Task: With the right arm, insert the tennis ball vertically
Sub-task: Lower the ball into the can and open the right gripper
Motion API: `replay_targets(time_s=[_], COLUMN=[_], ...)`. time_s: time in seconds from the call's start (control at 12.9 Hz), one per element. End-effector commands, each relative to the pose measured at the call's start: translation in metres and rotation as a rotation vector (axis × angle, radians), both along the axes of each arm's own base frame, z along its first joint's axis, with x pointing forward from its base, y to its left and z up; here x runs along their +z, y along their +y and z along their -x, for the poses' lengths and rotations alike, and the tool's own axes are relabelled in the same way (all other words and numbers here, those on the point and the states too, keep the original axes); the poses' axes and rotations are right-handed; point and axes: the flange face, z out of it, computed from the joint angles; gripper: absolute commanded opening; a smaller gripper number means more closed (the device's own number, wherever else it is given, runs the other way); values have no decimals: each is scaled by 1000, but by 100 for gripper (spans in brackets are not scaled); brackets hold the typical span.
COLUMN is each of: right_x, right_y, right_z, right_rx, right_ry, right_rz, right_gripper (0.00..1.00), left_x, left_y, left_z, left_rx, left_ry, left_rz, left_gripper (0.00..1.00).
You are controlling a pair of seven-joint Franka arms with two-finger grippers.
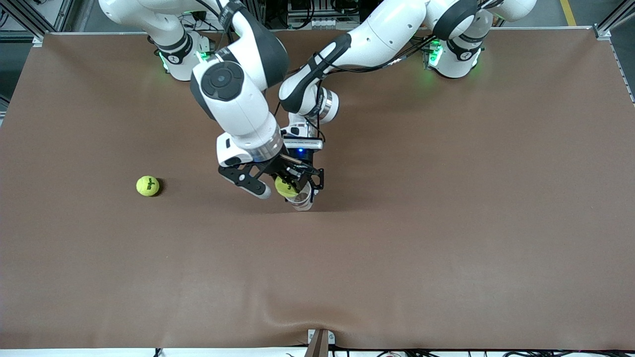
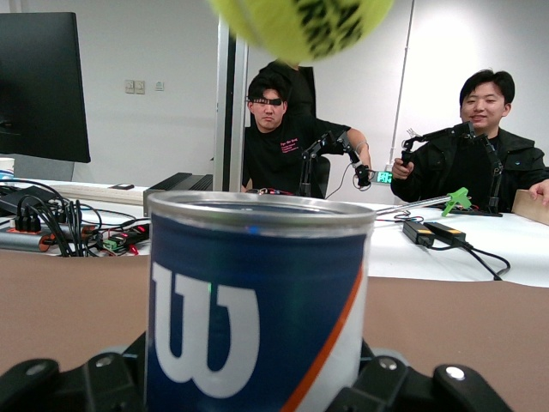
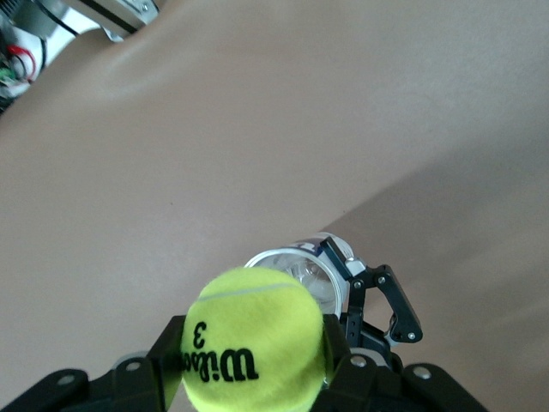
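A yellow-green tennis ball [image 3: 253,339] marked Wilson 3 sits between the fingers of my right gripper [image 3: 253,365], which is shut on it. In the front view this ball [image 1: 285,187] and the right gripper [image 1: 282,189] hang just above the open mouth of a can [image 1: 301,199]. The can [image 2: 257,300] is blue with a white W and an orange stripe. It stands upright at the table's middle. My left gripper [image 2: 257,390] is shut on its lower body, and the ball's underside [image 2: 300,21] shows above its rim. The can's open mouth [image 3: 296,275] lies just past the ball.
A second tennis ball [image 1: 148,186] lies loose on the brown table [image 1: 446,223], toward the right arm's end. The two arms cross close together over the table's middle. In the left wrist view, people sit at a white desk past the table's edge.
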Motion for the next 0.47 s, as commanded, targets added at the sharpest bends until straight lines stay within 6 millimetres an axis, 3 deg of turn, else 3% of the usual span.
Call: replay_targets(time_s=[0.0,0.39], right_x=[-16,-39], right_y=[16,18], right_z=[0,-2], right_rx=[-1,8], right_ry=[11,18], right_rz=[13,50], right_gripper=[12,14], left_x=[-6,-7], left_y=[-8,-8], left_z=[-4,-4], left_rx=[-13,-14], left_ry=[-39,-39], left_rz=[14,12], left_gripper=[77,77])
